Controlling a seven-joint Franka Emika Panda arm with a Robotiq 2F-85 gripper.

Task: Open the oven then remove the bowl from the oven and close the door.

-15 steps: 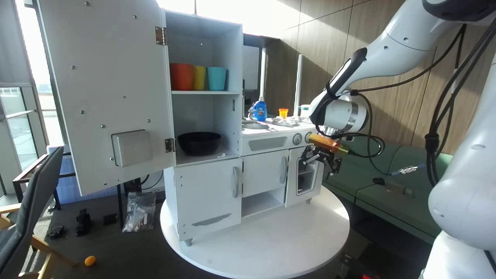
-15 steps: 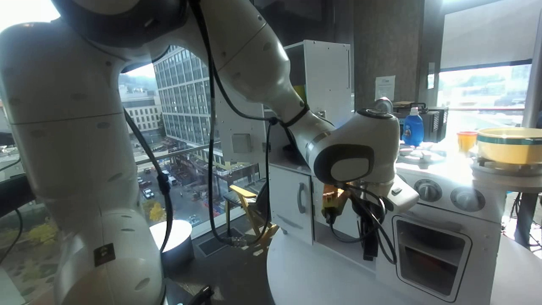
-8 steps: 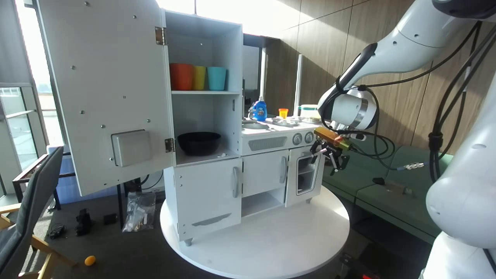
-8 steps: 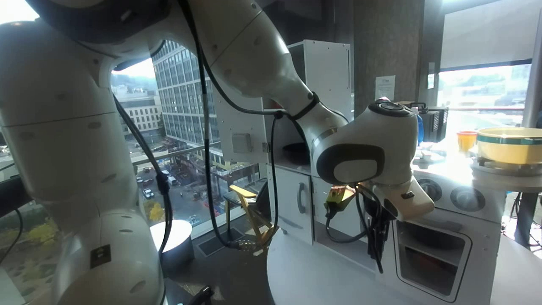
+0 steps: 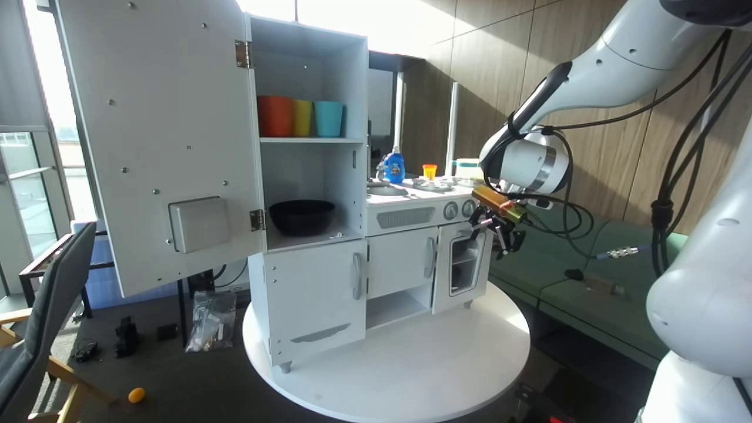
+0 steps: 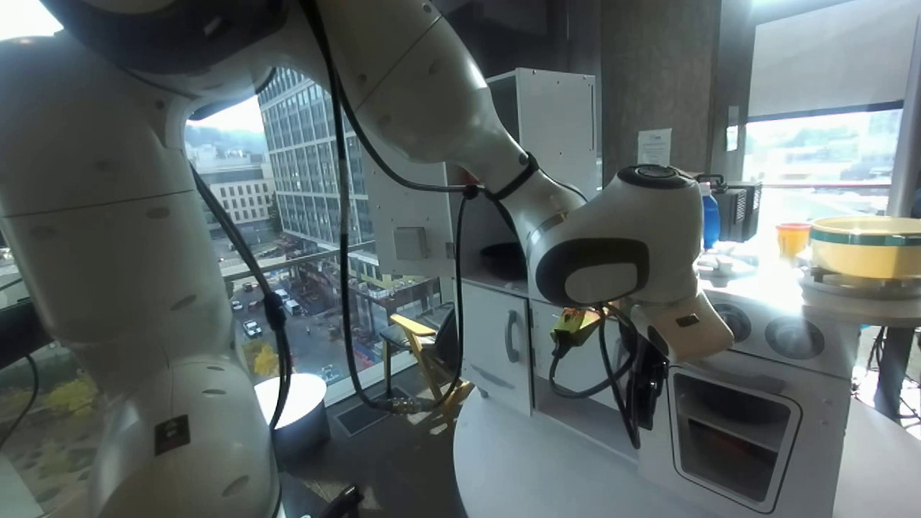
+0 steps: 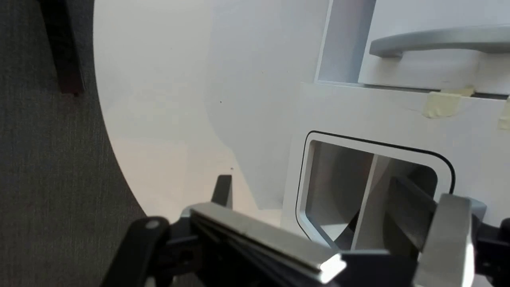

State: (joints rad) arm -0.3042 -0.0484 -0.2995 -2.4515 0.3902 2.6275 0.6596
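Note:
The oven (image 5: 445, 294) is the right-hand section of the white toy kitchen, with knobs above it. Its door (image 5: 479, 276) looks shut, with a white frame round a dark window; it also shows in an exterior view (image 6: 791, 460) and the wrist view (image 7: 295, 191). A grey handle (image 6: 752, 381) sits above the window. My gripper (image 5: 489, 242) is open and empty in front of the door's upper part; in the wrist view (image 7: 370, 239) its fingers are apart, the right one overlapping the handle area. Dark shapes show behind the window; I cannot tell whether one is the bowl.
A tall white cabinet door (image 5: 164, 117) stands open at the left. A black dish (image 5: 302, 217) and coloured cups (image 5: 302, 117) sit on its shelves. A blue bottle (image 5: 393, 167), an orange cup (image 6: 793, 239) and a yellow pot (image 6: 867, 252) stand on the counter. Cables hang off my wrist.
My gripper has moved right in both exterior views, over the oven front, then slightly back left and up in the last half second. The oven door has not visibly moved.

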